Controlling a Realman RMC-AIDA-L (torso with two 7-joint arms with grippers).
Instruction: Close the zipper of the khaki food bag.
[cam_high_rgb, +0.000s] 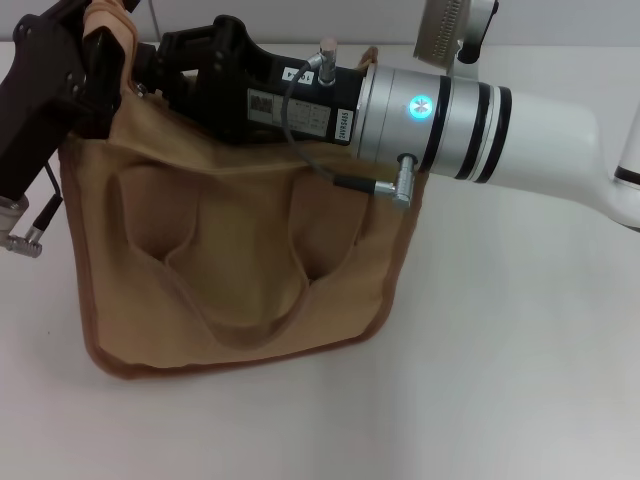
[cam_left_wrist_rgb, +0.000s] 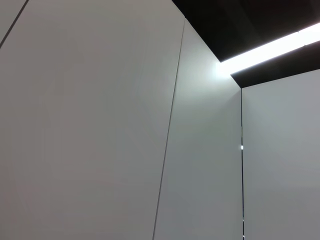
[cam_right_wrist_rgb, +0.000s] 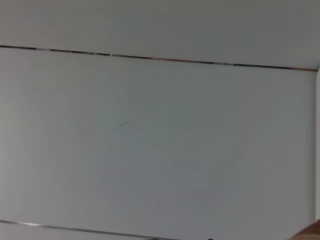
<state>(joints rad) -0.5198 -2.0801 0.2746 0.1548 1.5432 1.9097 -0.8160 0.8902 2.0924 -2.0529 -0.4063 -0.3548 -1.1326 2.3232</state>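
A: Where's the khaki food bag (cam_high_rgb: 240, 270)?
B: Mid-left of frame, soft n floppy. Left gripper (cam_high_rgb: 95, 60) pinches its top-left corner. Right gripper (cam_high_rgb: 205, 70) up top, can't tell. Grab the zip tab

Khaki food bag (cam_high_rgb: 240, 270) on table (cam_high_rgb: 520, 380); grippers behind.

I see a plain white table (cam_high_rgb: 500, 350) carrying one thing: the khaki food bag (cam_high_rgb: 230, 260). It sits toward my left side and the far edge, its broad front panel facing up at me, a flat handle (cam_high_rgb: 240, 320) draped against that panel. Its brown-trimmed lower edge rests on the surface.
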